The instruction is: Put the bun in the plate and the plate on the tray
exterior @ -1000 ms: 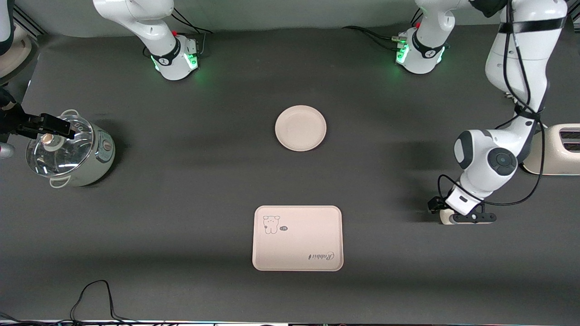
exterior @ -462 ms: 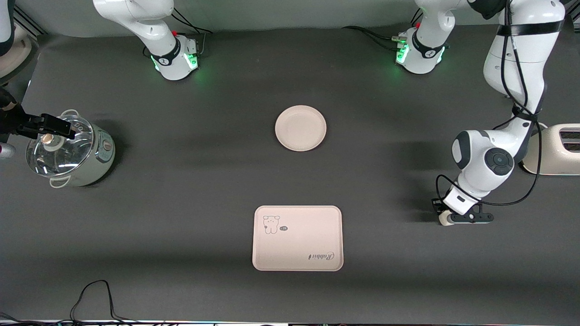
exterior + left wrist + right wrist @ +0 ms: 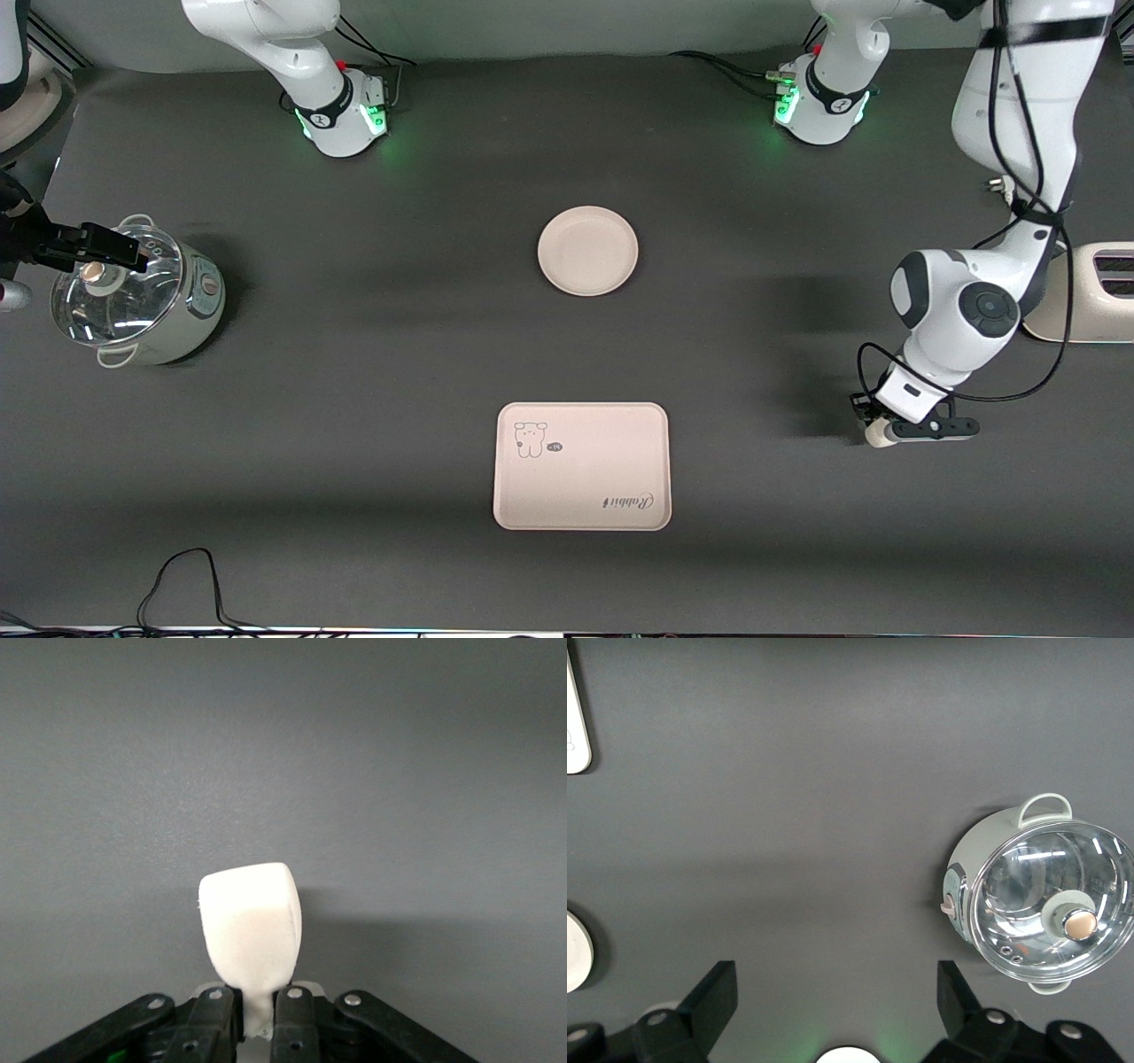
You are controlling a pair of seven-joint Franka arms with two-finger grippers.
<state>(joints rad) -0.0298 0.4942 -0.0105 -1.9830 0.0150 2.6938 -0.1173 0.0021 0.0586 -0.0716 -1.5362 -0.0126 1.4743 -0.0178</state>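
Observation:
The bun [image 3: 251, 930], a cream-white lump, is pinched at one end between the fingers of my left gripper [image 3: 255, 997], which is shut on it. In the front view the left gripper [image 3: 889, 431] holds the bun [image 3: 876, 433] low over the table near the left arm's end. The round plate [image 3: 587, 250] lies bare mid-table. The rectangular tray [image 3: 582, 466] with its cartoon drawing lies nearer to the front camera than the plate. My right gripper [image 3: 837, 992] is open and holds nothing. It hangs over the pot's lid, and its arm waits.
A pot [image 3: 135, 298] with a glass lid stands at the right arm's end of the table, also seen as the pot [image 3: 1041, 899] in the right wrist view. A cream toaster [image 3: 1094, 292] stands at the left arm's end. A black cable [image 3: 186, 576] lies near the front edge.
My left gripper has shut on the bun and shifted slightly with it. The right arm, plate and tray have not moved.

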